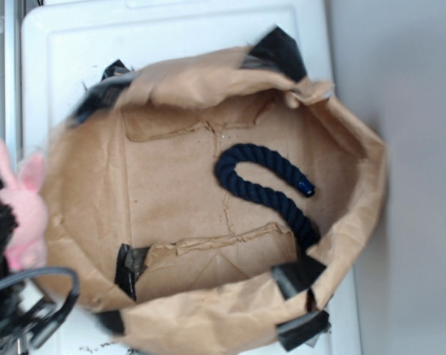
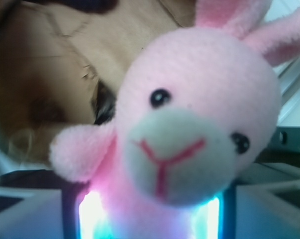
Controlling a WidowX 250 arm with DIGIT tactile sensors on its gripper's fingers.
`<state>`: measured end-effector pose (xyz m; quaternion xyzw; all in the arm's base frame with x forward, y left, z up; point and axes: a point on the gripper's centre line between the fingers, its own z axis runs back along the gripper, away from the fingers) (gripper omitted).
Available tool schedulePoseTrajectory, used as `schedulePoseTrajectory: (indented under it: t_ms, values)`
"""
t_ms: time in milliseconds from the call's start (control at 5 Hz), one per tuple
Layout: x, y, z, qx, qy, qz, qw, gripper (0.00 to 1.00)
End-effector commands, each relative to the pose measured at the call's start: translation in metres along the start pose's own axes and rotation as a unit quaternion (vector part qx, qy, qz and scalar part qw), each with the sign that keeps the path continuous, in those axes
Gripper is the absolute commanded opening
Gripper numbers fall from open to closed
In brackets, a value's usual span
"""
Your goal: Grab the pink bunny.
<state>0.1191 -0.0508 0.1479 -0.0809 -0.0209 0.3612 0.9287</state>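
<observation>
Pink bunny [image 2: 199, 124] filled the wrist view.
Its pale muzzle faced the camera, black eyes and red stitched mouth showing, ears upward, brown paper bag [image 2: 55, 74] blurred behind.

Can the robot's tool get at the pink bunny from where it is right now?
Yes, it looks that way: the pink bunny fills the wrist view, sitting right between the tool's fingers, which seem closed on its body. In the exterior view it is at the left edge, outside the paper bag.
</observation>
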Motion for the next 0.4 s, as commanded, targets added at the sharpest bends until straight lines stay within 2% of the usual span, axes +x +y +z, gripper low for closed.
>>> schedulePoseTrajectory:
  t_ms: [0, 200]
  values:
    - [-0.03, 0.007, 0.02, 0.004, -0.008, -0.037, 0.999, 0.0]
    - [-0.055, 0.021, 0.024, 0.019, 0.026, -0.037, 0.999, 0.0]
